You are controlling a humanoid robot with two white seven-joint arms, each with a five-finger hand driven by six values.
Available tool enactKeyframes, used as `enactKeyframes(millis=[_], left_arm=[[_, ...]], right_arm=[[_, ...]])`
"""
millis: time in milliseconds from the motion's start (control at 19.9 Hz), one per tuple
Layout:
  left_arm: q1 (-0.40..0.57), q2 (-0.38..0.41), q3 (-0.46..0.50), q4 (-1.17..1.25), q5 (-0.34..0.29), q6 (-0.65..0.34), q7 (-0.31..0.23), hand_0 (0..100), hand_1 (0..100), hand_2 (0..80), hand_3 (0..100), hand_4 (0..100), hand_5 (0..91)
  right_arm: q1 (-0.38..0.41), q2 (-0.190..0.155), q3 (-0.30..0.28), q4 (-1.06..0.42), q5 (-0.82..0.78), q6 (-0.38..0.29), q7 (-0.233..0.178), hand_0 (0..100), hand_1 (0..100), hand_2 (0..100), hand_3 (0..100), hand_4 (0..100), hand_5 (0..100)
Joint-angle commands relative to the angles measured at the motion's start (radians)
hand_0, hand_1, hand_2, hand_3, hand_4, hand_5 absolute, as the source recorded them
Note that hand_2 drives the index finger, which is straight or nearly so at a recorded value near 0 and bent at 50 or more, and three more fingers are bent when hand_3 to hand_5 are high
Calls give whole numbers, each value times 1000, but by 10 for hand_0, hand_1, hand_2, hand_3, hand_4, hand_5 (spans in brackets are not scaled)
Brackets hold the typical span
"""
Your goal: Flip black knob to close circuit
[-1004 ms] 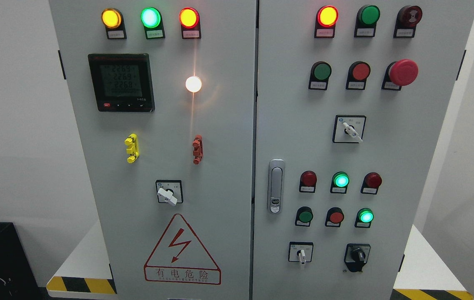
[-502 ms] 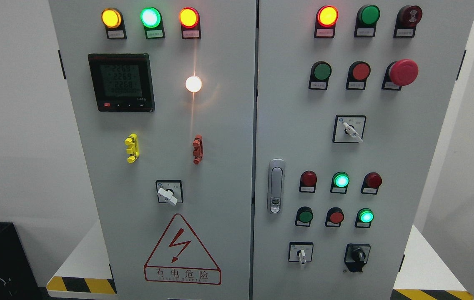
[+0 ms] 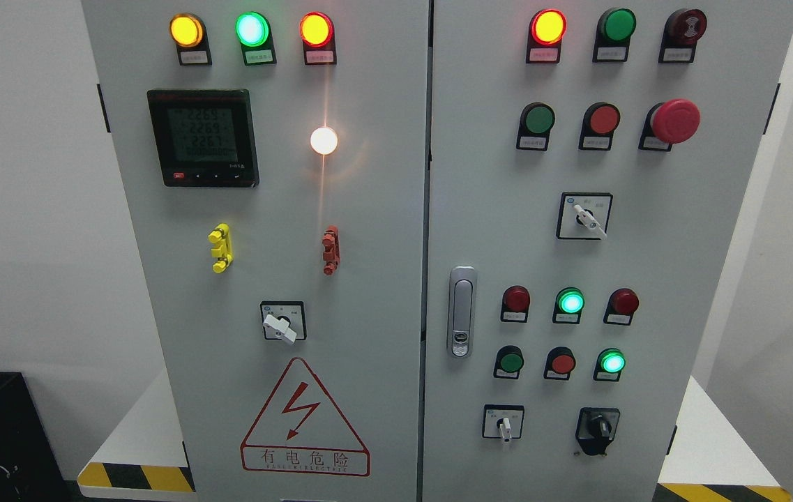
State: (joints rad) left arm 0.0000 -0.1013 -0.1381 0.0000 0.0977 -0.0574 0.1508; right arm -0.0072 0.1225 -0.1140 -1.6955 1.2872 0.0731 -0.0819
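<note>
Not yet begun: black rotary knob [image 3: 599,427] at the cabinet's lower right untouched, handle seemingly upright. Neither hand in view, so finger state unknowable; reach and turn remaining.

knob [image 3: 598,427] low on right door [image 3: 717,279]; handle [image 3: 462,311] at left edge

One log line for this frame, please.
phase: not started | black knob: lower right of right door, untouched | hands: none in view | cabinet: doors shut, lamps lit
</note>
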Motion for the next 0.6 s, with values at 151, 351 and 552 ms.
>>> enactKeyframes(millis=[151, 351, 552], left_arm=[[23, 0, 0, -31, 0, 1, -1, 120, 556, 0, 0, 0, 0], [23, 0, 0, -29, 0, 1, -1, 120, 556, 0, 0, 0, 0], [23, 0, 0, -31, -1, 1, -1, 120, 556, 0, 0, 0, 0]], right_arm=[[-85, -3, -7, 5, 18, 31, 13, 0, 0, 912, 1000, 970, 1000], [-117, -4, -9, 31, 18, 36, 13, 0, 0, 907, 1000, 968, 1000], [-148, -7, -7, 57, 18, 48, 14, 0, 0, 902, 1000, 967, 1000]])
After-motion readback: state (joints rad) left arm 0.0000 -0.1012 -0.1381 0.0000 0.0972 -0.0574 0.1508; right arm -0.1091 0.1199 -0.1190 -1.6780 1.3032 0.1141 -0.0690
